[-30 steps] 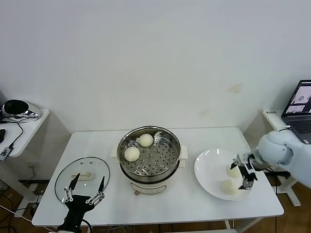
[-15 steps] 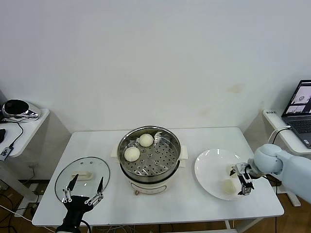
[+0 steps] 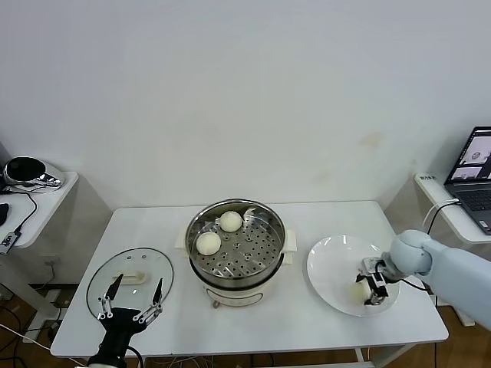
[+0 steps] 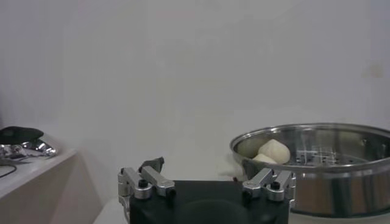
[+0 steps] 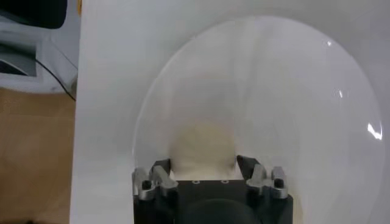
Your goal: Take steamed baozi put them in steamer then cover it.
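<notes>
On the white plate [image 3: 330,268], the right gripper [image 3: 369,288] clamps its fingers on a baozi [image 5: 201,146] for lifting to the steamer [image 3: 236,245]; left gripper [image 3: 130,300] waits, fingers apart, beside the glass cover [image 3: 130,272].

Place: a lab or test room, not a home kitchen.
Walls: bare white.
Furniture: plain white table [image 3: 253,322], small side tables.
Gear: open laptop [image 3: 474,178] at right, loose cables [image 3: 21,222] at left.

Cream baozi [image 3: 208,243], shiny perforated steamer [image 3: 265,270], white plate [image 3: 330,264].
</notes>
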### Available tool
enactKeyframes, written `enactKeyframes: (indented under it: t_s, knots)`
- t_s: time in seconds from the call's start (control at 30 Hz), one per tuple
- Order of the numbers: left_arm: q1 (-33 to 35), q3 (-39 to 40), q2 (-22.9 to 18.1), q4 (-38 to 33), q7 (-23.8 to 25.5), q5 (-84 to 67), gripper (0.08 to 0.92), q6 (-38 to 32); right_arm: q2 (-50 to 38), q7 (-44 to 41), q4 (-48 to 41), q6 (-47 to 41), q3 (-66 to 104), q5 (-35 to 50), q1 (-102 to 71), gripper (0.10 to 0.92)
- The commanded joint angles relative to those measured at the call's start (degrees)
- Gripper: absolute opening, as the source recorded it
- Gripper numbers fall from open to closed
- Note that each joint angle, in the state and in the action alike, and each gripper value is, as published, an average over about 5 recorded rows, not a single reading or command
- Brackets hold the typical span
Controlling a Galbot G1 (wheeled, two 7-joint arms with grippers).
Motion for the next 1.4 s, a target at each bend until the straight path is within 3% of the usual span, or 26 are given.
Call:
enactKeyframes:
  t_s: [0.03,0.43,0.67,0.97,1.13,1.4]
  knots:
    - [-0.1,0.0,0.0,-0.1,0.0,-0.1,0.823,0.0,1.0,-0.4,-1.0,-0.3,-0.5,1.2,1.7,0.558]
    - [-0.2,-0.2,0.6,-1.0,0.0,-0.5,0.823,0.0,1.5,-5.0,2.4,-1.3,-10.9,11.9,29.4,0.549]
    - [-0.4,-0.4,0.8,-1.3,0.0,-1.2,0.823,0.0,11.4,-5.9,-0.5,0.0,-18.2,17.6,46.5,0.552]
    - [-0.6,-1.5,1.0,-0.8,0.0,-2.2,0.823,-0.2,25.9,-3.3,-1.4,7.7,-22.4,22.4,49.9,0.557]
    - [-0.7,-2.1,0.6,-1.0,-0.1,-2.2,0.823,-0.3,33.0,-3.1,-0.3,12.9,-25.0,21.4,47.7,0.559]
    - [-0.1,-2.6,-0.2,-2.6,-0.3,-2.2,0.823,-0.3,41.9,-2.1,-5.8,26.2,-26.9,9.7,42.1,0.565]
